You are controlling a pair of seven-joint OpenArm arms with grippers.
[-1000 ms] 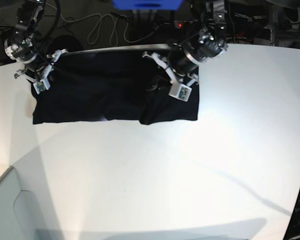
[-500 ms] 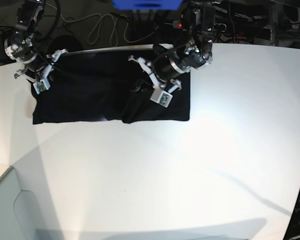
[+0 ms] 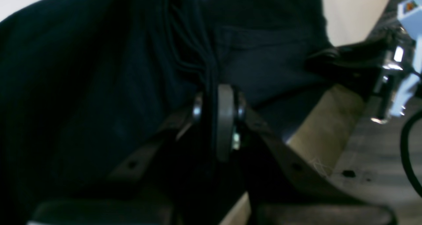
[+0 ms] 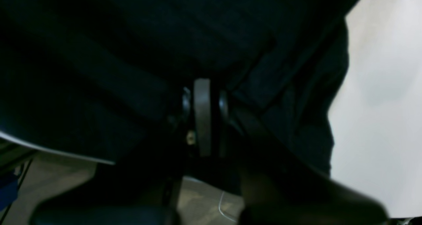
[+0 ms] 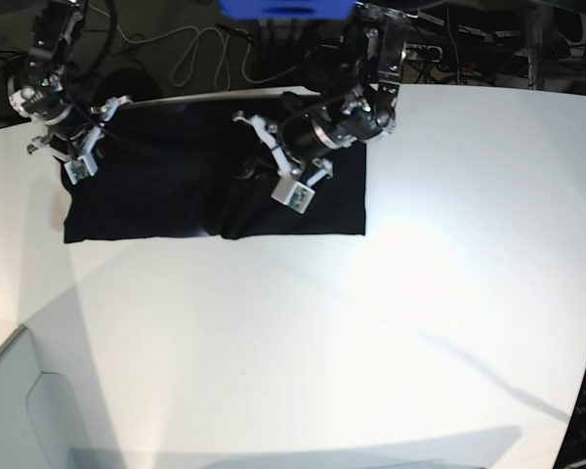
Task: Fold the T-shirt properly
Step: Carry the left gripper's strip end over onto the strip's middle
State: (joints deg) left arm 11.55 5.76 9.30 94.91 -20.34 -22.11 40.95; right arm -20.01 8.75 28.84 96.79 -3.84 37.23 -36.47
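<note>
I find the T-shirt (image 5: 166, 191) lying as a broad black band along the far side of the white table (image 5: 391, 322), its near edge running roughly straight across and its far edge at the table's back rim. Only the plain black side shows in every view. My left gripper (image 5: 257, 166) sits over the middle of the cloth, on the right-hand portion in the base view, and my left wrist camera shows its jaws pressed together on a bunched ridge of the black fabric (image 3: 184, 53), with folds gathered and running up from the pinch point (image 3: 211, 96); this gripper is closed on the shirt. The cloth just beside it is rumpled, with a raised crease running toward the near edge. My right gripper (image 5: 103, 122) is at the far left corner of the garment in the base view, close to the table's back rim. From the right wrist camera its jaws are closed tight (image 4: 211, 99) with dark cloth (image 4: 132, 53) lying around and over them; the view is too dark to trace the fabric between the pads with certainty, though it appears to be gripped. Bare table surface (image 4: 379, 86) shows to one side of that view. The two grippers are well apart along the shirt's far edge.
</note>
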